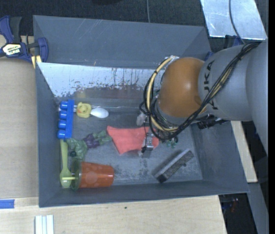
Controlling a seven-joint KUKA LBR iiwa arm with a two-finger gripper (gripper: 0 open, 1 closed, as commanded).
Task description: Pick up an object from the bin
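Orange wrist cover (179, 87) looms over the bin (127, 43), the gripper (147, 144) beneath it at the right edge of one red cloth (125, 138). We cannot tell how wide the gripper stands. We count one red cup (96, 174) below the cloth, one dark bar (175, 165) to its right, and one yellow duck (83, 110) and one blue block (65, 118) to its upper left.

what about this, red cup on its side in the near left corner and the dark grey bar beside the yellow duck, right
One thing is wrong. In the camera view the red cup lies on its side in the near left corner, but the dark grey bar lies near right, away from the yellow duck at far left.
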